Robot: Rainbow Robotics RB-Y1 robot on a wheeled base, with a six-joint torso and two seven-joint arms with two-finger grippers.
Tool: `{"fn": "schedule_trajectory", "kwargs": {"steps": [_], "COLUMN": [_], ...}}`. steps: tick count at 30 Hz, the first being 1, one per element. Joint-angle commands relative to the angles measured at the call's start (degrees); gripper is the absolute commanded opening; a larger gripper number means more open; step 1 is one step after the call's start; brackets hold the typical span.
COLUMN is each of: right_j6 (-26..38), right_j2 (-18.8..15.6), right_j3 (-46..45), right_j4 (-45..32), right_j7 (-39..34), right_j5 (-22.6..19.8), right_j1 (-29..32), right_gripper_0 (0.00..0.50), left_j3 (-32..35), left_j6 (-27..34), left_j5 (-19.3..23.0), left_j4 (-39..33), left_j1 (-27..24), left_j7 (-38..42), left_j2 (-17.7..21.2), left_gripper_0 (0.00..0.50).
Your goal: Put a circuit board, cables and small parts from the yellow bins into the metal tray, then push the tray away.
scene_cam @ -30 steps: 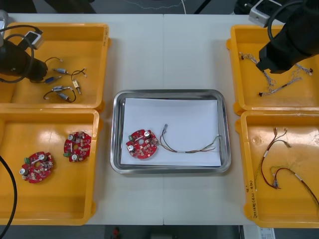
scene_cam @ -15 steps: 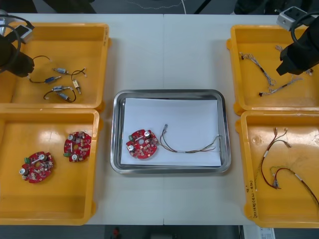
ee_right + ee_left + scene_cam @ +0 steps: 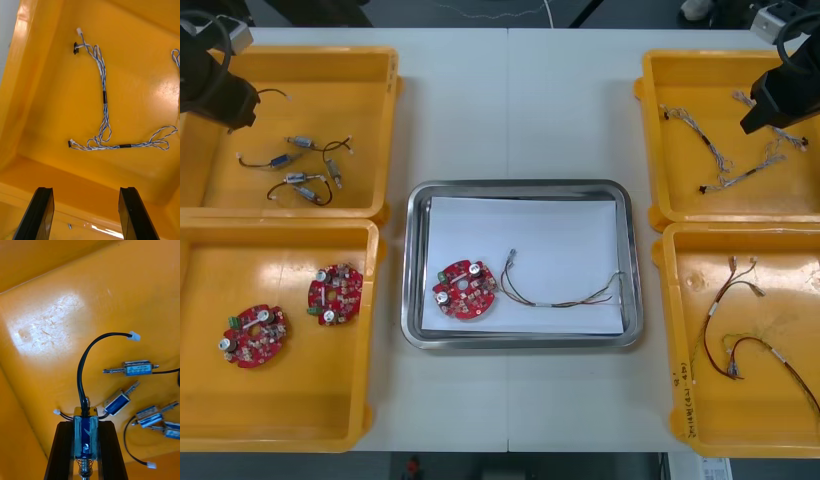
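While its left jaws are gripping a small blue metal part point(image 3: 85, 435) above a yellow plastic bin point(image 3: 365, 95), its right jaws are hovering open over blue-and-white cables point(image 3: 104, 97).

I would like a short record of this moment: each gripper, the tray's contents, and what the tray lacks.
left gripper: over far left yellow bin, fingers shut on a small metal part
right gripper: open, above blue and white cables in the far right yellow bin
metal tray: holds one circuit board and one cable
not yet in tray: small metal parts
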Motion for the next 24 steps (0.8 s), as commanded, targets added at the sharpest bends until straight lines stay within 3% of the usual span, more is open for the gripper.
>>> {"fn": "schedule_trajectory", "kwargs": {"steps": [1, 11, 16, 24], "right_j6": [-2.4, -10.9, -15.0, -18.0], "right_j2": [-2.0, -3.1, -3.5, -3.5], "right_j3": [-1.8, -2.3, -2.3, -2.5], "right_j4": [4.1, 18.4, 26.2, 30.4], "right_j7": [3.9, 14.5, 15.5, 16.7], "right_j5": [0.3, 1.2, 2.3, 6.4], "right_j1": [-5.5, -11.4, -15.2, -17.4], "right_gripper_0": [0.5, 0.5, 0.5, 0.5], "left_j3": [1.6, 1.6, 1.6, -0.4], "left_j6": [3.7, 12.6, 16.6, 18.9], "left_j5": [-0.9, -0.8, -0.6, -1.3], "left_j4": [-7.2, -20.9, -27.2, -34.6], "left_j1": [1.7, 4.6, 5.9, 6.8], "left_j7": [3.7, 14.7, 19.5, 27.7], "left_j2": [2.7, 1.8, 1.0, -1.2], "left_gripper_0": [0.001, 0.001, 0.0, 0.001]}}
